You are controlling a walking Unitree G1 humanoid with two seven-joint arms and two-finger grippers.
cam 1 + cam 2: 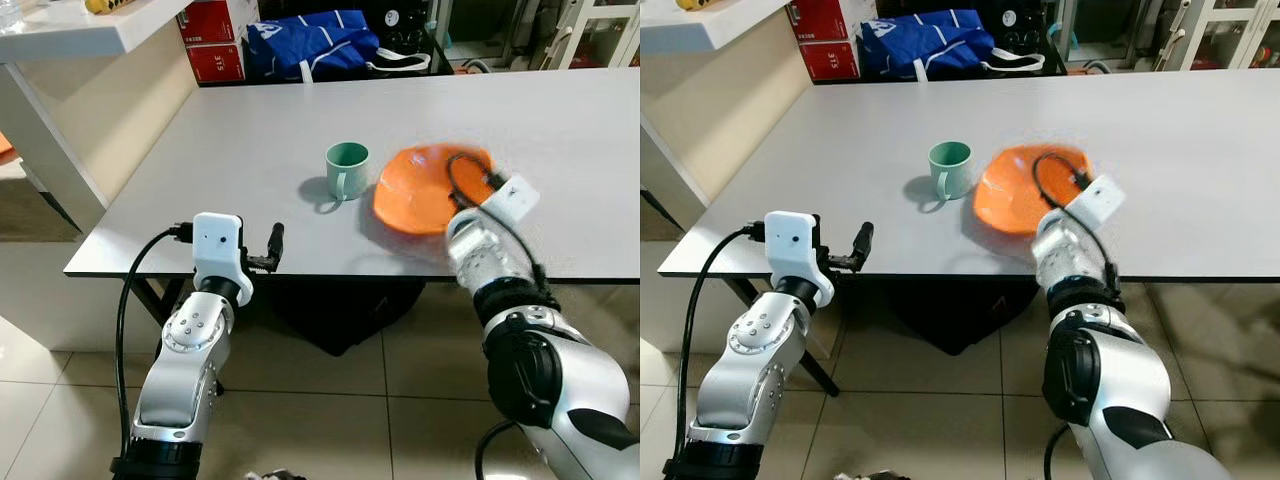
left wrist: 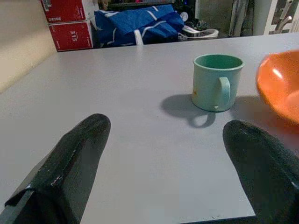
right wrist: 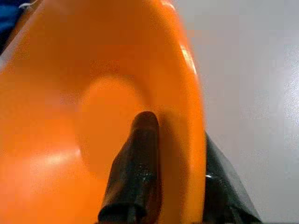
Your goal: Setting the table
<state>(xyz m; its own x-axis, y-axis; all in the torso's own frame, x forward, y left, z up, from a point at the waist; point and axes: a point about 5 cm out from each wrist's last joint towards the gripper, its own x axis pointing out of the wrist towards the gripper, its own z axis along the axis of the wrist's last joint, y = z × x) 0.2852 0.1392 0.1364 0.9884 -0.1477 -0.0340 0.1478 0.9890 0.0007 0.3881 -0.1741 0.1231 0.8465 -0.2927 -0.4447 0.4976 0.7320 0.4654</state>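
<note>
Gripping the orange bowl by its near rim, my right tool holds it tilted above the bench, just right of the mug; next I judge it needs lowering flat, while my left tool waits open.

Even, bright indoor light, no harsh glare. Grey table evenly lit w/ soft sheen. Green mug throws soft shadow toward lower left of frame; mug sharp. Orange bowl motion-blurred at centre right of head views. Right wrist view soft, close-range defocus, bright highlight streak on bowl rim. Left wrist view: near fingers blurred, dark.
</note>
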